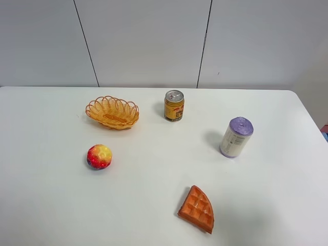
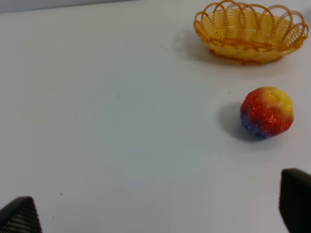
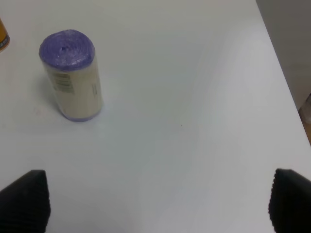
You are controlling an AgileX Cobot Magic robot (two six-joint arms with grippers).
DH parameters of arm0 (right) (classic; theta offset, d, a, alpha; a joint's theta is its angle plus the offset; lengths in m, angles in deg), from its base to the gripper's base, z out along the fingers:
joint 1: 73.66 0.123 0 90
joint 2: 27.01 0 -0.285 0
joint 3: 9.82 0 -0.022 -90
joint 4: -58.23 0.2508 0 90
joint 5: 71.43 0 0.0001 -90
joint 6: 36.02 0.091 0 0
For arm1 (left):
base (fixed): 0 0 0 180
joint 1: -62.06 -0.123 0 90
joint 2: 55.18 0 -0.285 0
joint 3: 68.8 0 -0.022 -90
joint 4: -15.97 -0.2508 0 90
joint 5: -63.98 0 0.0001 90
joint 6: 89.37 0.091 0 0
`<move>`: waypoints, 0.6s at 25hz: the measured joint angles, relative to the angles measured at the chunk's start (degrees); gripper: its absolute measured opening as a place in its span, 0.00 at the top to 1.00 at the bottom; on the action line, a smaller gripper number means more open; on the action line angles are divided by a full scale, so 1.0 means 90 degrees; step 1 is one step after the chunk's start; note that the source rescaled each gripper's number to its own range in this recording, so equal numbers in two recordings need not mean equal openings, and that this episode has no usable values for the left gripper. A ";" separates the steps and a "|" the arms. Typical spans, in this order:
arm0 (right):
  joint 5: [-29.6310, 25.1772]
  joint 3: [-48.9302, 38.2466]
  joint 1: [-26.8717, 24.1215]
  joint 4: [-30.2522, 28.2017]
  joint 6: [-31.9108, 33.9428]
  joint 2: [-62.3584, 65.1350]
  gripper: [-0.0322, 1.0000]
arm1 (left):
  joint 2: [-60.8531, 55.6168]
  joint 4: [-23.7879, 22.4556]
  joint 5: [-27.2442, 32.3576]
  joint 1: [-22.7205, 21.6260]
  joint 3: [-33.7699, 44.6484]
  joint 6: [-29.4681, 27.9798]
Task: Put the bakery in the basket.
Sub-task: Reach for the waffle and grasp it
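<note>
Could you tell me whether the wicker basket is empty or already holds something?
Empty: the wicker basket shows only bare weave inside; the waffle wedge lies on the table.

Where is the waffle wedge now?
Exterior high view: the waffle wedge lies near the front edge of the table, right of centre, nearest the purple-topped roll.

Wicker basket (image 2: 239,48) near red-yellow ball (image 2: 267,112)
</note>
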 joint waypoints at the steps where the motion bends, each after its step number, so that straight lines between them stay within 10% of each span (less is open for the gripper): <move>1: 0.0000 0.0000 0.0000 0.0000 0.0000 0.0000 0.00 | 0.0000 0.0000 0.0000 0.0000 0.0000 0.0000; 15: 0.0000 0.0000 0.0000 0.0012 0.0023 0.0000 0.00 | 0.0000 0.0000 0.0000 0.0000 0.0000 0.0000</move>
